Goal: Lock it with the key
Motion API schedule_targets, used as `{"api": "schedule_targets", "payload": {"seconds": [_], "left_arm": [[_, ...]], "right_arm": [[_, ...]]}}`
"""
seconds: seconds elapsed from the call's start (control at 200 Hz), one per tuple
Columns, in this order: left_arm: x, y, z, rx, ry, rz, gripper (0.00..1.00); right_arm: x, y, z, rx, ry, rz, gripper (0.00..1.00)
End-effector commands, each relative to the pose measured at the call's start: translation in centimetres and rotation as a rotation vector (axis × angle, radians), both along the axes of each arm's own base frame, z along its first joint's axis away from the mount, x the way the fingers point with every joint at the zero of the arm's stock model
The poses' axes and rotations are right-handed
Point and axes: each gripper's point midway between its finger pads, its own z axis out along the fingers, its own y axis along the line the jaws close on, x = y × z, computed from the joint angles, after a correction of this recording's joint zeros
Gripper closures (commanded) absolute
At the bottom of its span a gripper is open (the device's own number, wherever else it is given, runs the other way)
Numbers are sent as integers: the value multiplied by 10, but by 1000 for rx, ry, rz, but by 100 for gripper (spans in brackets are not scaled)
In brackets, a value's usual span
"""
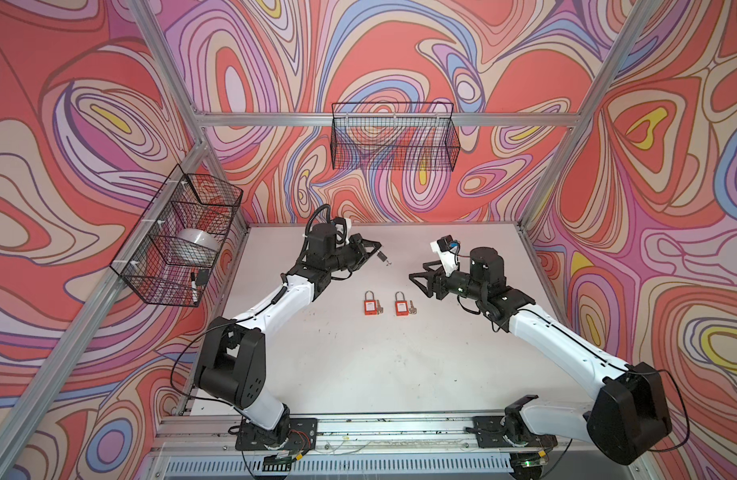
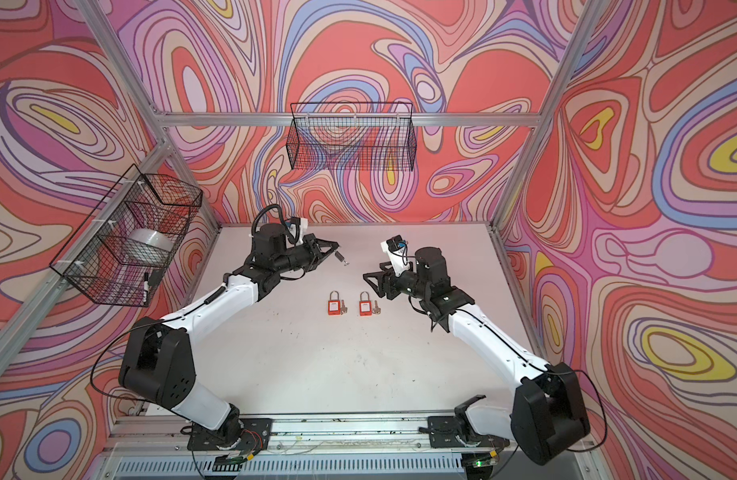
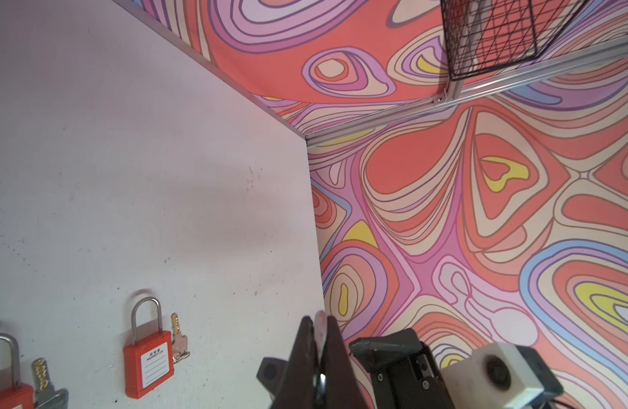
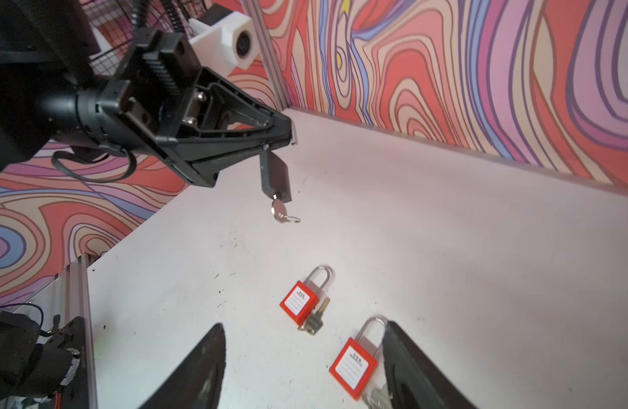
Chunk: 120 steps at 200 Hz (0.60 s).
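**A:** What has the left gripper (image 4: 286,140) got?

**B:** Its jaws are pinched tight on the shackle of a black padlock (image 4: 275,177). The lock hangs under the tips in the upper middle of the right wrist view, clear of the table. A small silver key (image 4: 280,212) sits in the keyhole on its underside, with a thin wire ring through the head.

**A:** And the right gripper (image 4: 303,324)?

**B:** Spread wide and empty at the bottom of that frame, well apart from the key.

**A:** So how far along is it?

**B:** My reading is that the lifting and the key insertion are done. The turn of the key is left, and the free gripper looks placed to do it. The jaws hide the shackle, so I cannot tell whether it is pushed home.

**A:** What are the materials and shapes like?

**B:** The black body is a matte, square-edged block. The key is flat bright metal with a small head, so probably fiddly to pinch. The fingers are long black tapering wedges.

Further out, at the centre of a top view, the left orange padlock (image 1: 370,307) and the right orange padlock (image 1: 400,307) lie flat. They have boxy plastic bodies, white labels and arched steel shackles, each with a loose key (image 1: 380,308) just beside it.

The table (image 1: 358,365) is pale and matte, scuffed with dark specks
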Motion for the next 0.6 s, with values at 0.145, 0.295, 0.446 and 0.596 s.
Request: {"api": "schedule_targets", "payload": {"seconds": [0.145,0.295,0.446,0.596], "left_arm": [[1,5,40,-100,-43,44,100],[-2,7,43,-102,-44,46,100],[-5,7,43,-102,-44,45,100],[-7,8,45,-101,-47,42,100]], "right_arm": [[17,29,44,49,-289,127,33],[25,51,45,29,-319,177,35],[34,69,38,23,-293,211,40],[37,82,35,28,-283,242,52]]}}
